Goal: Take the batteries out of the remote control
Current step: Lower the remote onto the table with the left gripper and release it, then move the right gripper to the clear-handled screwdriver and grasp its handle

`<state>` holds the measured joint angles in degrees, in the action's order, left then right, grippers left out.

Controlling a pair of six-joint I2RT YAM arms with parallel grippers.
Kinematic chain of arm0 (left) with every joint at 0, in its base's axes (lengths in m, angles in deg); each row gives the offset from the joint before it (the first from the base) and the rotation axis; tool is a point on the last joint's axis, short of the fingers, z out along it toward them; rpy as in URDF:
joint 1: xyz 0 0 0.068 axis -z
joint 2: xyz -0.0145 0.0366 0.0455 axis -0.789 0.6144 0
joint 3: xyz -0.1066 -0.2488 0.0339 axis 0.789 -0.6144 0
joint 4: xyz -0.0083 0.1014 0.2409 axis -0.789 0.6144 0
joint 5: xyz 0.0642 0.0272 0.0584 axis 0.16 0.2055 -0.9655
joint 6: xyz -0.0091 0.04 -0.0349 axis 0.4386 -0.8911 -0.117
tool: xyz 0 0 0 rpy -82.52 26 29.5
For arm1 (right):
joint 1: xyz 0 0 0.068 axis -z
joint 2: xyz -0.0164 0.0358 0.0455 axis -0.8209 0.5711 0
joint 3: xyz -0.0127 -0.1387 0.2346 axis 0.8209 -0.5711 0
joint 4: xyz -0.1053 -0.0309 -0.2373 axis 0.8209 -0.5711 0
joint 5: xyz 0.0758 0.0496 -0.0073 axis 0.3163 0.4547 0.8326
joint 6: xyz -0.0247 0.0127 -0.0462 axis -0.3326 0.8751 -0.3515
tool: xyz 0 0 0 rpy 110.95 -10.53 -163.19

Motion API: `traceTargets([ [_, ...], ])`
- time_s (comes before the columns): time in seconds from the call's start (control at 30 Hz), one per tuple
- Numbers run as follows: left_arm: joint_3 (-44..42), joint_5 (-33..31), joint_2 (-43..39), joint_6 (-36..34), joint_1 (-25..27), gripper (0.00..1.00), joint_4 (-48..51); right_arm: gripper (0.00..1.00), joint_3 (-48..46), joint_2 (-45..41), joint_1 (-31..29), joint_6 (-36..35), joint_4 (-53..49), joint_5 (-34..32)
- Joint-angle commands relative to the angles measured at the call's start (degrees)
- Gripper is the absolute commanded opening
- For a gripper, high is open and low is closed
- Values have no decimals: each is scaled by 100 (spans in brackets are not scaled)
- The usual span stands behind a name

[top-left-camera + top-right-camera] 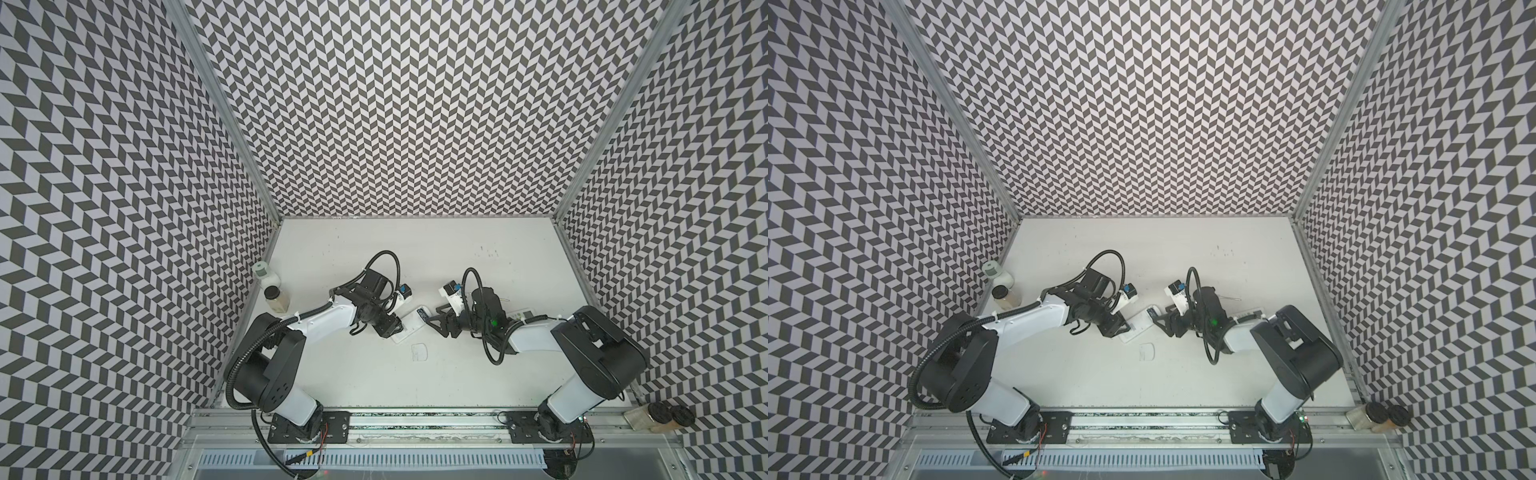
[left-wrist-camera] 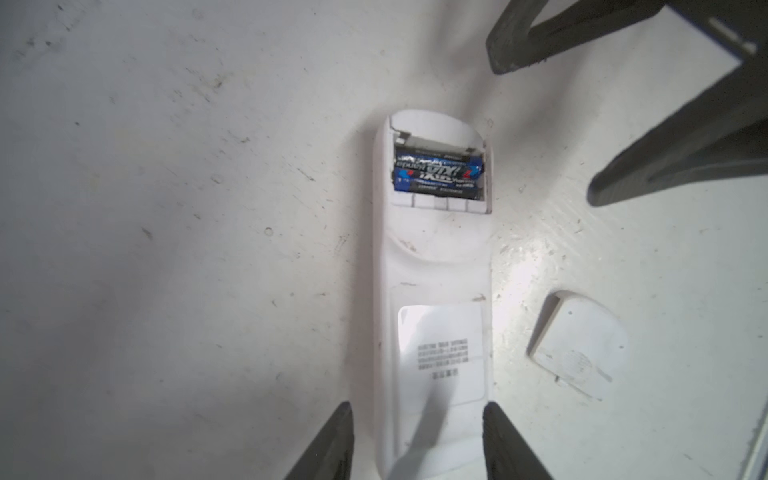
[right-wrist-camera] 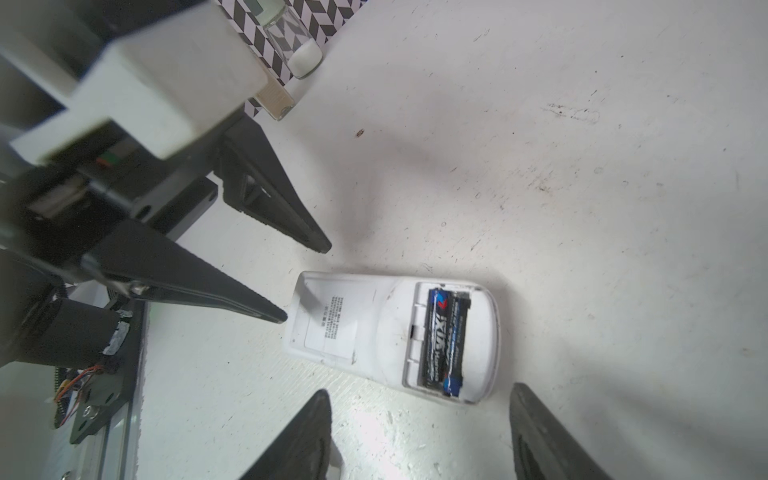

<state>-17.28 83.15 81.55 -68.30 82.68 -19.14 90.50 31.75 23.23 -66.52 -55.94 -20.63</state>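
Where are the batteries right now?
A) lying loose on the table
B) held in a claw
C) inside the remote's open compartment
C: the batteries sit side by side in the uncovered compartment of the remote, and the cover lies loose beside it.

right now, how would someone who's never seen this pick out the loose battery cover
On the white table, find the white remote lying face down mid-table, dark batteries showing in its open bay. Beside it, not touching, lies the battery cover: much smaller, flat, one end rounded, no sticker.
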Motion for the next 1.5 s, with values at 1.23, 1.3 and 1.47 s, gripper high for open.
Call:
traceTargets([
  [1.23,-501,-2381,359,-914,369,100,-844,61,377,-1456,944,788,-2384,-2056],
  [1.3,-504,-2371,335,-890,283,100,-892,60,366,-1447,944,879,-2446,-2119],
  [1.47,-468,-2171,114,-833,247,100,-766,58,656,-1346,953,1395,-2991,-2604],
])
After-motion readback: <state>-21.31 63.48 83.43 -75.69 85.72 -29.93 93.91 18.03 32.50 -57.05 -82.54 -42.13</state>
